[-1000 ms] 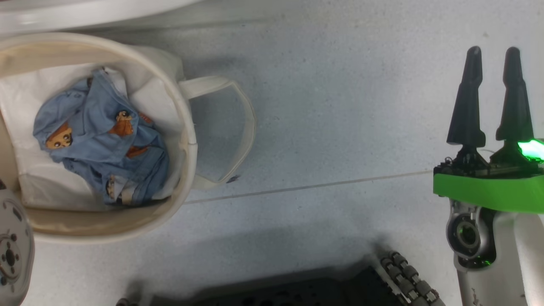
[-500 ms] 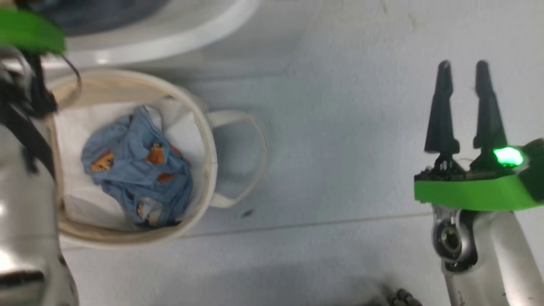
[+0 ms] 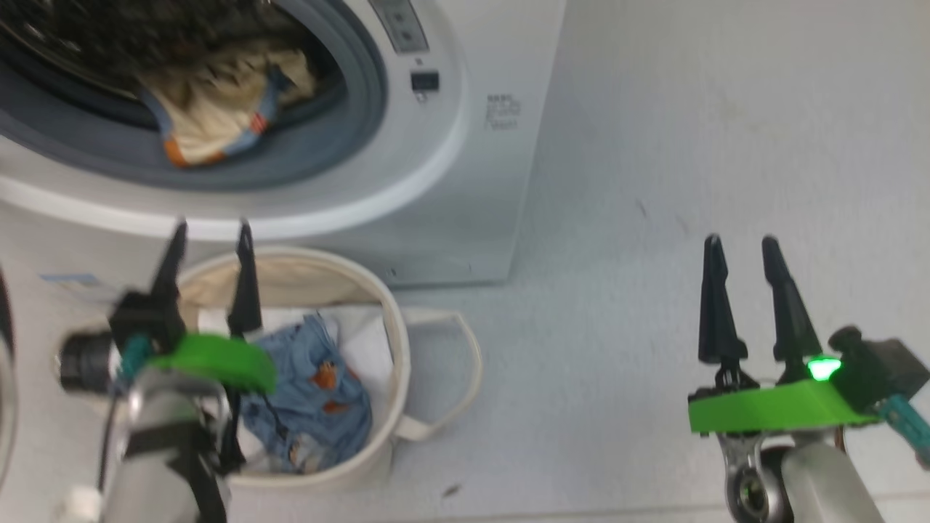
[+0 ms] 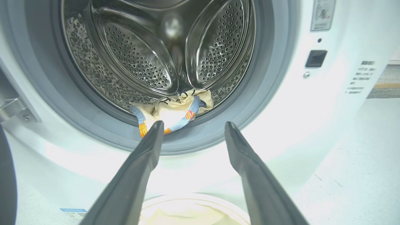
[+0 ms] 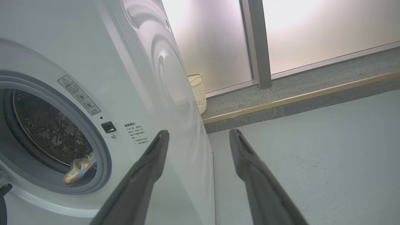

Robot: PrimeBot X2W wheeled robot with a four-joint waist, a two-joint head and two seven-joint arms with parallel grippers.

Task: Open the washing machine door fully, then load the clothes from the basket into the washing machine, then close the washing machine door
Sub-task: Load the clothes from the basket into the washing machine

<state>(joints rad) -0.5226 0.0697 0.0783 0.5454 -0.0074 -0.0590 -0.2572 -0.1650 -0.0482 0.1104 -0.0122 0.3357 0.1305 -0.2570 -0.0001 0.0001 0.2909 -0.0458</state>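
Currently the cream garment [image 4: 173, 111] lies inside the washing machine [image 3: 472, 181], the blue garment [image 3: 312, 385] in the basket [image 3: 396, 341]. The left gripper [image 3: 211, 226] and right gripper [image 3: 740, 240] are spread, empty.

The left end effector [image 3: 211, 238] sits at the head view's lower left and the right end effector [image 3: 741, 245] at its lower right, each with its two long dark fingers pointing up, spread apart and holding nothing between them.

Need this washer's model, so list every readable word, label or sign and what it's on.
No text is legible.
The warning sticker with a triangle, on the washing machine beside its opening: too small.
The printed lines right of that opening: too small.
The blue label sticker low on its front: blurred.
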